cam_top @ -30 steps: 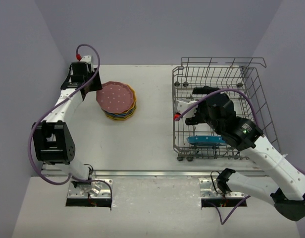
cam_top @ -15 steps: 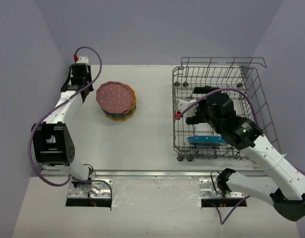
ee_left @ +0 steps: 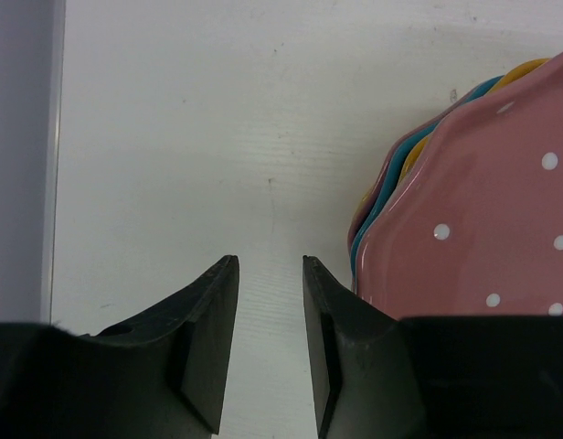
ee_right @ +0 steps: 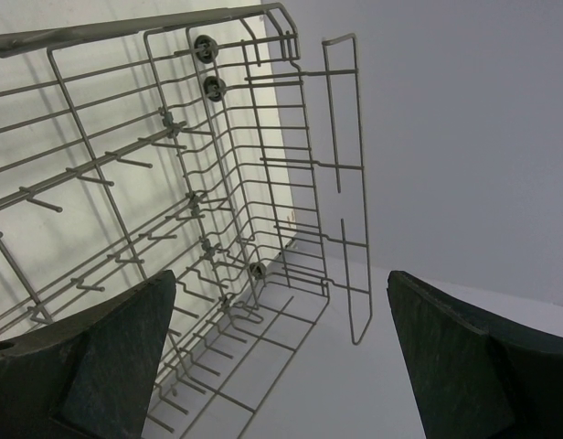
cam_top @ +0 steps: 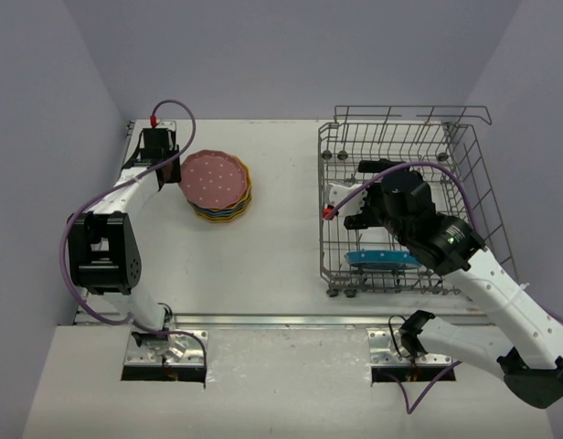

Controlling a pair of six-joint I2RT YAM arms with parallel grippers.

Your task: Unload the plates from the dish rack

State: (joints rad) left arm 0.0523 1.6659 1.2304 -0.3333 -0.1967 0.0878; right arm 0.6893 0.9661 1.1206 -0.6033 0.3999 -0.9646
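Note:
A stack of dotted plates (cam_top: 217, 187) lies on the table at back left, with a pink plate (cam_top: 214, 177) on top. It also shows in the left wrist view (ee_left: 483, 238). My left gripper (cam_top: 161, 157) is just left of the stack, narrowly open and empty (ee_left: 268, 261), with bare table between its fingers. The grey wire dish rack (cam_top: 464, 146) stands at right, and a blue plate (cam_top: 382, 259) stands in its near end. My right gripper (cam_top: 355, 195) hovers over the rack's middle, wide open and empty (ee_right: 280, 274), above the empty rack tines (ee_right: 245, 165).
The left wall (ee_left: 21, 155) runs close beside my left gripper. The rack's raised wire sides (ee_right: 341, 183) stand around my right gripper. A metal rail (cam_top: 281, 320) crosses the table's near edge.
My left wrist has shifted a little to the right, closer to the stack; the pink plate has hardly moved. My right arm has hardly moved.

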